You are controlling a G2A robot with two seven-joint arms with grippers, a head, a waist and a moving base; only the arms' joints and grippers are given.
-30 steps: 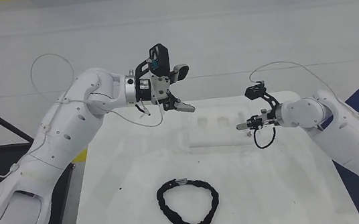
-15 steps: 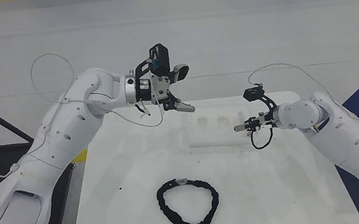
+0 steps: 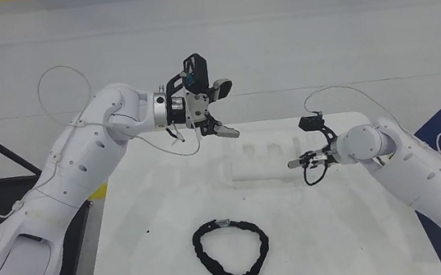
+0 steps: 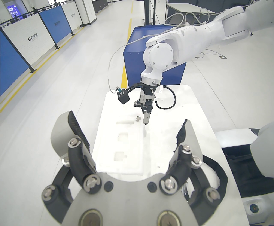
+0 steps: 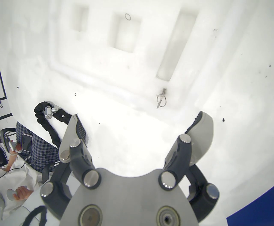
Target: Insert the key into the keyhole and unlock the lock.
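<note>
**Top view.** The left pincer (image 3: 227,110) hangs above the far edge of the white surface (image 3: 135,256). Its fingers are wide apart and hold nothing. The right pincer (image 3: 296,162) is low over the right end of a white foam block (image 3: 261,164), which lies toward the far side of the surface. The lock (image 3: 231,254) is a black sleeved loop with a metal cylinder on its far side. It lies on the near half of the surface, well apart from both pincers.

**Left wrist view.** The left pincer (image 4: 128,128) stands spread, with the block (image 4: 128,149) and its three recesses beyond it. At the block's far end the right pincer (image 4: 146,118) points down, and the key (image 4: 138,118) is just beside its tip. Part of the lock (image 4: 222,177) curves past one finger. Panels (image 4: 32,36) in the room behind carry a logo and a line of print. Small white tags (image 4: 161,88) hang by the right arm's cable, their print too small to read.

**Right wrist view.** The right pincer (image 5: 139,119) has its fingers apart and empty. The key (image 5: 161,100), on a wire ring, lies on the block (image 5: 96,70) at the end of the long recess. It is ahead of the fingers and neither touches it. A small ring (image 5: 127,16) lies in the middle recess. The lock (image 5: 48,119) lies near the surface's edge beside one finger, with the keyhole end of its cylinder facing the camera.
</note>
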